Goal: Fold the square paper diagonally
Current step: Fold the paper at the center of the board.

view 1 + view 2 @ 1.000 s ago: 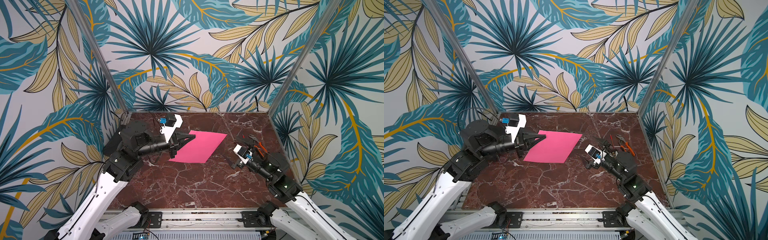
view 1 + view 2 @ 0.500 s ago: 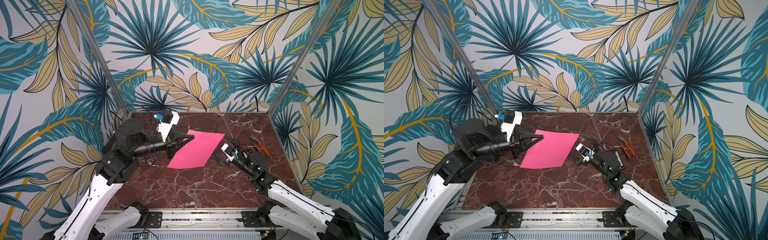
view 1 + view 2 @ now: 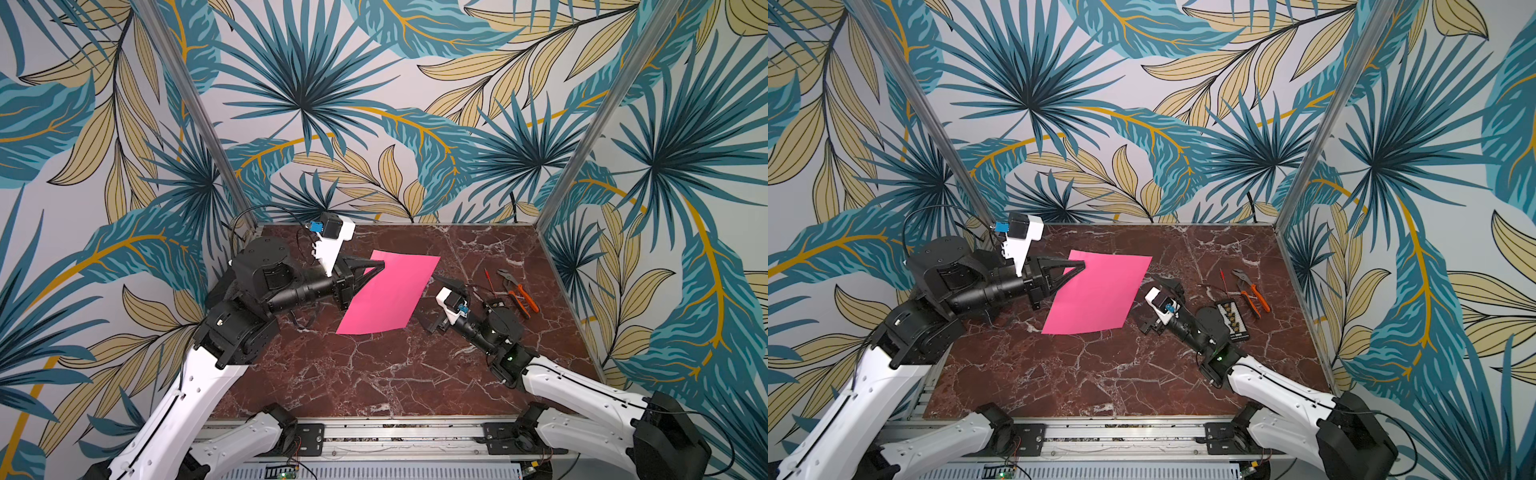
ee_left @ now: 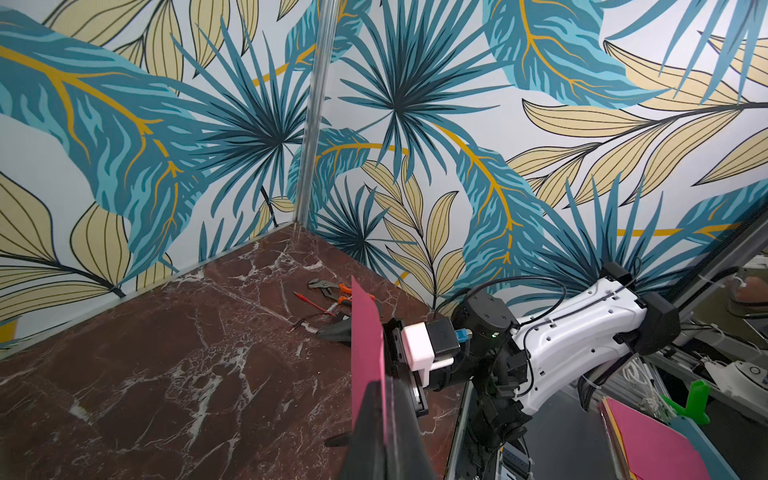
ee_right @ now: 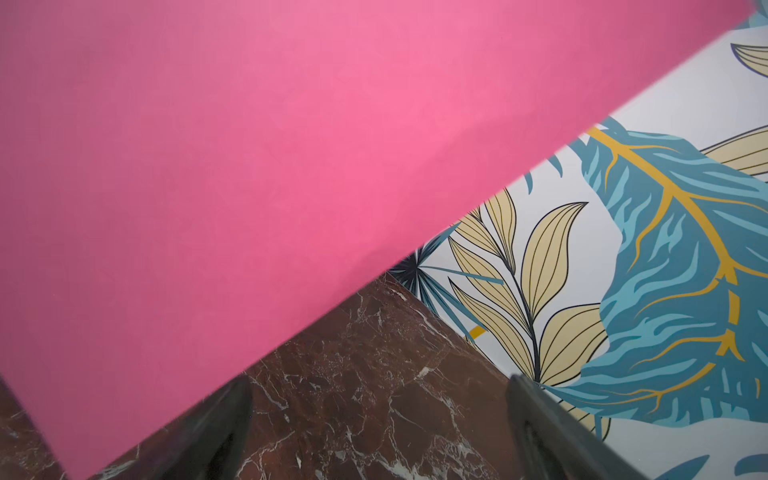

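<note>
The square paper (image 3: pixel 390 295) (image 3: pixel 1100 295) is a bright pink sheet, raised off the marble table (image 3: pixel 374 374) and tilted steeply. My left gripper (image 3: pixel 380 266) (image 3: pixel 1081 266) is shut on the sheet's far left corner. In the left wrist view the square paper (image 4: pixel 365 349) shows almost edge-on, pinched in the left gripper (image 4: pixel 386 399). My right gripper (image 3: pixel 428 301) (image 3: pixel 1142 305) stands open, low over the table, beside the sheet's right edge. In the right wrist view the square paper (image 5: pixel 249 166) fills most of the picture, and the open right gripper (image 5: pixel 378 386) holds nothing.
Orange-handled pliers (image 3: pixel 517 289) and a red screwdriver (image 3: pixel 487 279) lie at the table's right, behind the right arm. A black bit case (image 3: pixel 1233 320) sits by that arm. Patterned walls close in three sides. A stack of coloured sheets (image 4: pixel 652 440) lies off the table.
The left gripper has lifted and swung the paper more upright. The right arm has reached left, from the table's right side up to the sheet's right edge, still open.
</note>
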You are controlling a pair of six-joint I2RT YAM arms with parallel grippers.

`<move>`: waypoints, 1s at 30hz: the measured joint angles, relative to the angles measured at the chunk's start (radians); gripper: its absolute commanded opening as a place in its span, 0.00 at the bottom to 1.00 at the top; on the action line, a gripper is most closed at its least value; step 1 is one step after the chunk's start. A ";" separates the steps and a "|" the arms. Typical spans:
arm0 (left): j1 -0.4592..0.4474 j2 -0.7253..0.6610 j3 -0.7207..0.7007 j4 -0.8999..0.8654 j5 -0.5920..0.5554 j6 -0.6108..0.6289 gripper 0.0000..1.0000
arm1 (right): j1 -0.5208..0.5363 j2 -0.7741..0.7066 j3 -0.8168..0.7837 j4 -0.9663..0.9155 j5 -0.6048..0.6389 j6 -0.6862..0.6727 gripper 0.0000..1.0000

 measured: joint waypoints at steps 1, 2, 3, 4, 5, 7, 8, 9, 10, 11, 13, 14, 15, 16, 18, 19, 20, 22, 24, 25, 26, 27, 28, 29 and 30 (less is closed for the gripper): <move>0.000 0.000 -0.002 0.004 -0.013 -0.005 0.00 | 0.001 0.000 0.000 0.005 -0.003 0.011 1.00; 0.000 0.000 -0.004 0.006 -0.024 -0.009 0.00 | 0.002 0.000 0.000 0.008 -0.005 0.020 1.00; 0.000 0.000 -0.007 0.009 -0.035 -0.013 0.00 | 0.002 0.000 0.000 0.011 -0.009 0.029 0.99; 0.000 0.000 -0.010 0.011 -0.045 -0.016 0.00 | 0.002 0.000 0.000 0.013 -0.010 0.036 1.00; 0.000 0.000 -0.014 0.014 -0.055 -0.022 0.00 | 0.002 0.000 0.000 0.014 -0.012 0.042 0.99; 0.000 0.000 -0.023 0.017 -0.071 -0.028 0.00 | 0.002 0.000 0.000 0.014 -0.017 0.049 0.99; 0.000 0.002 -0.026 0.017 -0.077 -0.031 0.00 | 0.002 0.001 0.000 0.013 -0.018 0.052 0.99; 0.000 0.002 -0.029 0.017 -0.081 -0.033 0.00 | 0.002 0.001 0.001 0.013 -0.021 0.052 0.99; 0.000 0.003 -0.031 0.017 -0.086 -0.034 0.00 | 0.003 0.001 0.002 0.011 -0.021 0.052 0.99; 0.000 0.005 -0.032 0.017 -0.089 -0.037 0.00 | 0.003 0.001 0.005 0.010 -0.021 0.052 0.99; 0.000 0.007 -0.032 0.017 -0.096 -0.046 0.00 | 0.005 0.001 0.012 0.005 -0.021 0.049 1.00; 0.000 0.010 -0.032 0.017 -0.103 -0.054 0.00 | 0.007 0.001 0.015 0.003 -0.021 0.043 0.99; 0.000 0.013 -0.032 0.016 -0.112 -0.064 0.00 | 0.010 0.001 0.020 -0.004 -0.020 0.037 1.00; 0.000 0.018 -0.032 0.016 -0.118 -0.077 0.00 | 0.012 0.001 0.023 -0.009 -0.020 0.030 1.00; 0.000 0.032 -0.032 0.010 -0.135 -0.111 0.00 | 0.015 0.000 0.032 -0.024 -0.019 0.014 0.99; 0.000 0.040 -0.032 0.007 -0.140 -0.130 0.00 | 0.016 -0.001 0.035 -0.028 -0.019 0.006 1.00; 0.000 0.050 -0.032 0.005 -0.146 -0.151 0.00 | 0.016 -0.002 0.039 -0.034 -0.018 -0.001 1.00; 0.000 0.066 -0.033 0.000 -0.158 -0.189 0.00 | 0.016 -0.004 0.044 -0.046 -0.016 -0.015 1.00; -0.002 0.078 -0.036 -0.006 -0.172 -0.222 0.00 | 0.016 -0.007 0.045 -0.058 -0.013 -0.026 0.99; -0.002 0.081 -0.039 -0.007 -0.179 -0.234 0.00 | 0.016 -0.010 0.046 -0.066 -0.012 -0.032 1.00; -0.002 0.082 -0.043 -0.007 -0.185 -0.247 0.00 | 0.016 -0.012 0.047 -0.074 -0.012 -0.039 1.00; -0.002 0.083 -0.047 -0.008 -0.190 -0.259 0.00 | 0.016 -0.015 0.049 -0.084 -0.012 -0.048 0.99; -0.002 0.084 -0.050 -0.008 -0.194 -0.268 0.00 | 0.016 -0.017 0.052 -0.095 -0.012 -0.056 0.99; -0.002 0.087 -0.052 -0.010 -0.197 -0.278 0.00 | 0.016 -0.020 0.058 -0.113 -0.013 -0.067 1.00; -0.002 0.092 -0.052 -0.013 -0.198 -0.286 0.00 | 0.016 -0.022 0.066 -0.130 -0.013 -0.078 0.99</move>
